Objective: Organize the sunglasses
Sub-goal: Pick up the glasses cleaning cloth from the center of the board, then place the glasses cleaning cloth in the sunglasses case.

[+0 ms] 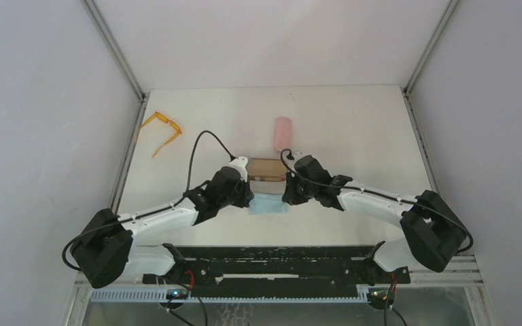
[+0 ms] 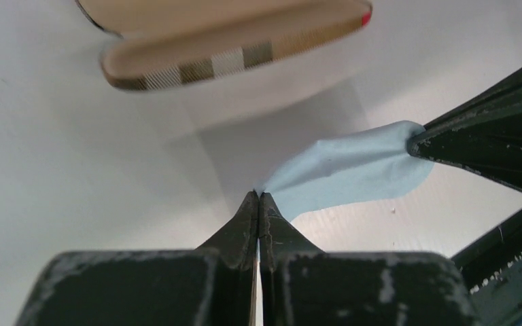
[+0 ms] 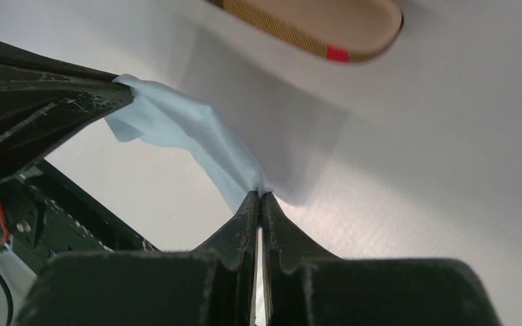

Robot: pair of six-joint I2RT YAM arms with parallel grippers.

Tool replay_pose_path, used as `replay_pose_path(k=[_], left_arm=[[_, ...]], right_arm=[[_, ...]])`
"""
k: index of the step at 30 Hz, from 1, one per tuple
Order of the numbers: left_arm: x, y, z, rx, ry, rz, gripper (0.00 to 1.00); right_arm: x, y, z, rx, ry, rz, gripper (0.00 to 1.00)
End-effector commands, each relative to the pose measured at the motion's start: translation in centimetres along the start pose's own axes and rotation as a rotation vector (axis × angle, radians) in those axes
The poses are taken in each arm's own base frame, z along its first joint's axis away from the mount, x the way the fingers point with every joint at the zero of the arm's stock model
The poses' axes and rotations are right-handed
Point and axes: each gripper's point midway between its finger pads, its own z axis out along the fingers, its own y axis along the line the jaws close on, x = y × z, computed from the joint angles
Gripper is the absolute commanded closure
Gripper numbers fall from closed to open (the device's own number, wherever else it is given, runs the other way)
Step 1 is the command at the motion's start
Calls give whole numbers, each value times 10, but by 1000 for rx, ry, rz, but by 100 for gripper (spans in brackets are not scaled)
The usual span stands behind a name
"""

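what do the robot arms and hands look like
The left arm and right arm have white link shells, black joints and a black cable looping at each wrist. The left hand and right hand are black, tapering to thin tips, with paint scuffed whitish.

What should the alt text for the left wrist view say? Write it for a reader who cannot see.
The left gripper, shut, pinches one end of a light-blue cloth, while the right gripper pinches its other end at the right. Behind them, a tan oblong case with a plaid edge lies on the white table.
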Motion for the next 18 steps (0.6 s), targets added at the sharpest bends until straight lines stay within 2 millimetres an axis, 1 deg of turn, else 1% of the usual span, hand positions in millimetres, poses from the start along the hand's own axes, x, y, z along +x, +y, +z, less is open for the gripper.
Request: replay_pose_path(k=[1, 8, 13, 18], left_arm=[[-56, 5, -7, -41, -128, 52, 100], [-94, 15, -1, -86, -172, 105, 100], [-117, 25, 8, -126, -192, 122, 100], [-130, 30, 19, -126, -210, 122, 100]], right_arm=[[-58, 17, -4, -14, -152, -19, 100], [-94, 18, 0, -14, -213, -23, 100], [-117, 8, 8, 13, -235, -15, 100], [-130, -4, 16, 41, -249, -4, 100]])
